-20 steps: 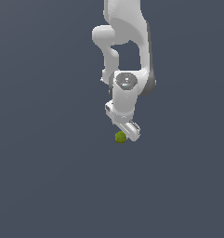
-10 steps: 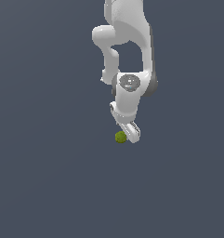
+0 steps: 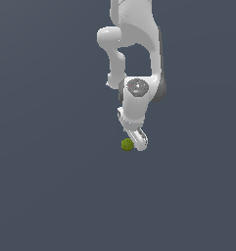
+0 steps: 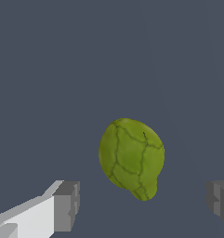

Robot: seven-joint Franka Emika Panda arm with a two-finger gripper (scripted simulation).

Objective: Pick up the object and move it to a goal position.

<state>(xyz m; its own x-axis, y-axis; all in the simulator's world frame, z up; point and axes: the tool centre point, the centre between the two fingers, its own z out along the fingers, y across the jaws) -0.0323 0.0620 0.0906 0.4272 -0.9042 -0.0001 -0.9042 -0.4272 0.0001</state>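
Where dark lines cross it, the object (image 4: 131,158) looks mottled olive-green, roundish.

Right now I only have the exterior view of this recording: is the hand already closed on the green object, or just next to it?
Observer: Not closed. In the wrist view the olive-green object lies between the two fingers, with bare floor showing on both sides of it.
Reviewer: So the hand is open?
Observer: Yes. The hand is spread wider than the object, and neither pad touches it.
Reviewer: Is the object a plain ball? It looks like a dot here.
Observer: No. Up close it is a roundish lump with one slightly pointed end and thin dark lines across its surface.
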